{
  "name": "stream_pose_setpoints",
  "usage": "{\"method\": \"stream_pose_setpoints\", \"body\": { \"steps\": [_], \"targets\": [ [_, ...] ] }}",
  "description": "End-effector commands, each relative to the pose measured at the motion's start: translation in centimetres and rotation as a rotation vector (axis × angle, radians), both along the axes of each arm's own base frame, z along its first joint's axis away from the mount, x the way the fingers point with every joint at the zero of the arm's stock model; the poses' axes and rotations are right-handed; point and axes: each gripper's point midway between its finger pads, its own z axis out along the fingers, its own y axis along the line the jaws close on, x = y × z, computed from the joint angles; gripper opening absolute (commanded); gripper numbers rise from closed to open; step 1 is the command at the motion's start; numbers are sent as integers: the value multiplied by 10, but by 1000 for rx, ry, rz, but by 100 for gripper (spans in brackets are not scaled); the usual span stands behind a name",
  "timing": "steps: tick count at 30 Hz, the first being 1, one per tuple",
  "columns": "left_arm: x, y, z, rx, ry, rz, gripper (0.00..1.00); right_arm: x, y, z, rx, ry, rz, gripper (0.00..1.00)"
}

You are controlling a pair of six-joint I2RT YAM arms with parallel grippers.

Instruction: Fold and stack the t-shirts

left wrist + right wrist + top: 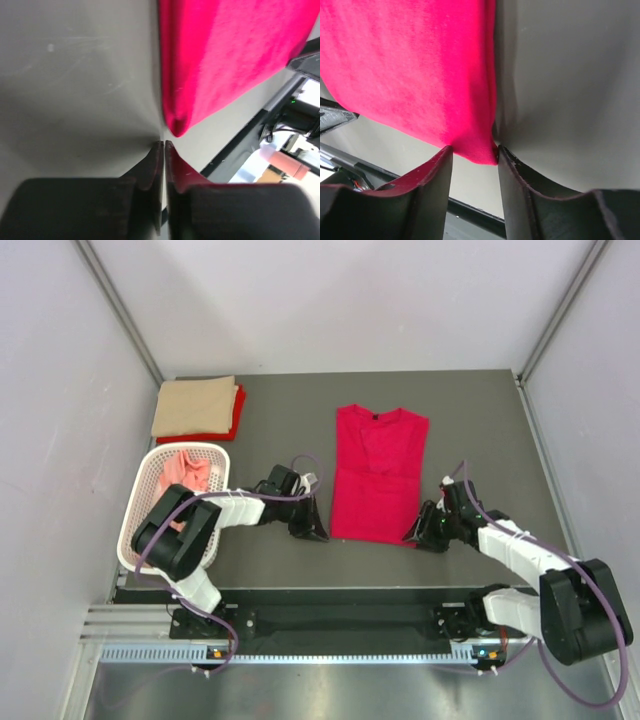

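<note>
Closest to me, the right gripper (472, 150) has its fingers spread, and the near hem corner of the crimson t-shirt (410, 65) reaches in between their tips, not yet pinched. The left gripper (164, 145) is pressed together on nothing, with the other hem corner lying just ahead of its tips. I read both as set for lifting the hem toward the collar, so the left must open first. The table (480, 420) edge runs close behind both grippers, leaving little room to pull back, but bare surface lies ahead past the collar. Far out beyond the left gripper sit the folded stack (195, 405) and the basket (148, 502) holding a salmon shirt (190, 470).
</note>
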Motion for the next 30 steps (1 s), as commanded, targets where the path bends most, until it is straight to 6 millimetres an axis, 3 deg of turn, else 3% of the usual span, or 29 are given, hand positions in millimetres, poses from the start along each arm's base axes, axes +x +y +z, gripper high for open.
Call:
{"method": "stream_pose_setpoints", "body": {
  "steps": [1, 2, 5, 10, 13, 14, 18, 23, 30],
  "targets": [
    [1, 6, -8, 43, -16, 13, 4, -13, -16, -14, -92, 38, -21, 41],
    [1, 6, -7, 43, -20, 16, 0, -14, -18, -14, -103, 36, -30, 40],
    [-2, 7, -7, 43, -11, 24, 0, -17, -28, -15, -146, 27, -57, 39],
    [-5, 7, -4, 35, -4, 31, 0, -19, -27, -17, -138, 35, -53, 33],
    [-5, 5, 1, 25, 0, 44, 0, -14, -22, -12, -117, 18, -44, 35],
    [-2, 6, 6, 24, -19, 54, 13, -13, -21, -11, -111, 10, -43, 37],
    [6, 3, 23, 2, -62, 78, 38, -9, -20, -5, -100, -2, -49, 42],
    [15, -11, 40, -82, -100, 66, 44, -10, -18, -10, -94, 10, -41, 43],
    [18, -19, 25, -100, -67, 45, 45, -10, -19, -14, -94, 9, -44, 38]
  ]
}}
